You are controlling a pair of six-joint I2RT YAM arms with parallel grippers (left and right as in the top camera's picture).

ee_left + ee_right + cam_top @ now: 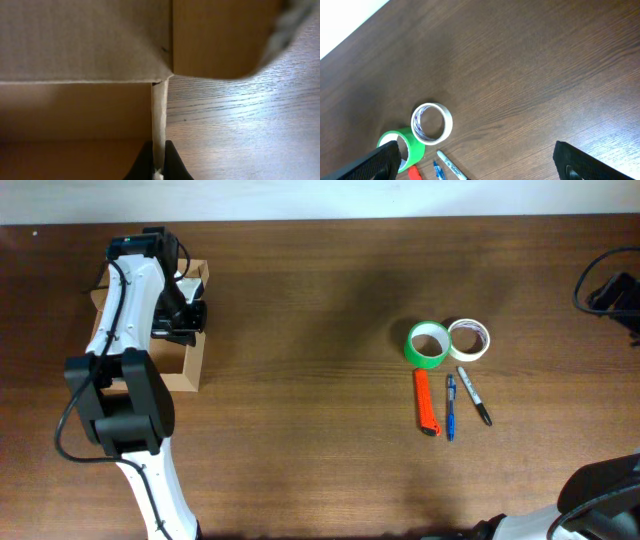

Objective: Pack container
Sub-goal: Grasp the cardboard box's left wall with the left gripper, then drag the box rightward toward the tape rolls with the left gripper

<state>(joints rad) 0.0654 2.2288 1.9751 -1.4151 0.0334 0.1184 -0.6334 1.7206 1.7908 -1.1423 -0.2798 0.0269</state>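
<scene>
The container (194, 358), a tan cardboard box, stands open at the far left of the table. My left gripper (188, 316) reaches over it and is shut on the top edge of its thin side wall (159, 107), seen edge-on between the black fingers (159, 152) in the left wrist view. A cardboard flap (85, 40) fills the top of that view. The box's inside is mostly hidden by the arm. My right gripper (477, 162) is open wide and empty, above bare wood at the far right (612, 292).
Right of centre lie a green tape roll (428, 344), a white tape roll (468, 338), an orange utility knife (426, 402), a blue pen (450, 407) and a black marker (475, 396). The rolls (431, 121) and the marker (451, 166) also show in the right wrist view.
</scene>
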